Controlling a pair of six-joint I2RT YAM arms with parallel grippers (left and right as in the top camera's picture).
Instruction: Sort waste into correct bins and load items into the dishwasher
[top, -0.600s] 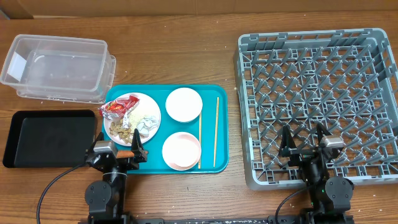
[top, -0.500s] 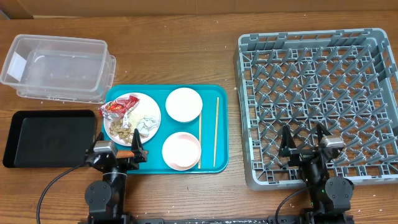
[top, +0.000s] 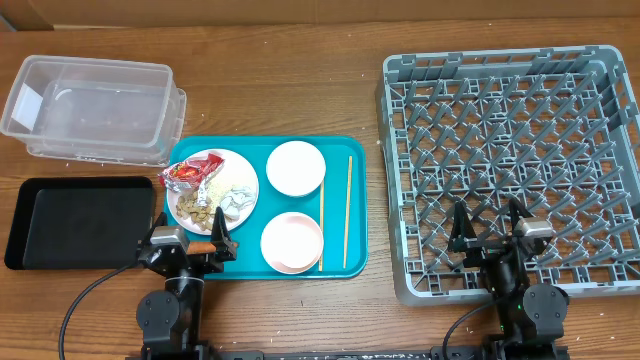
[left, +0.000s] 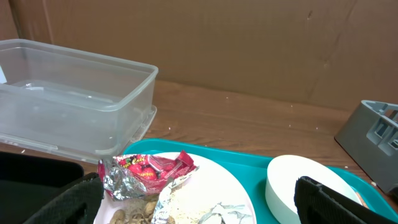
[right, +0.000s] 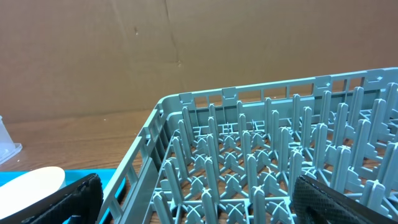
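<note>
A white plate (top: 243, 174) on the teal tray carries a red-and-silver wrapper (top: 184, 172), a crumpled tissue (top: 237, 199), brownish nut bits (top: 195, 208) and rice (left: 189, 208). A small orange carrot (top: 204, 245) lies at the plate's near edge. A white bowl (top: 296, 167), a pink bowl (top: 292, 242) and two chopsticks (top: 348, 210) share the tray. The clear tub (top: 95, 110) and black tray (top: 80, 222) sit at the left, the grey dish rack (top: 392, 150) at the right. My left gripper (top: 190, 243) is open, empty, at the plate's near side. My right gripper (top: 490, 232) is open, empty, over the rack's front. No cup shows.
The teal serving tray (top: 355, 250) lies between the bins and the rack. A brown cardboard wall (left: 249, 43) stands behind the table. In the left wrist view the tub (left: 74, 93) is behind the wrapper (left: 149, 171), with the white bowl (left: 298, 186) to the right.
</note>
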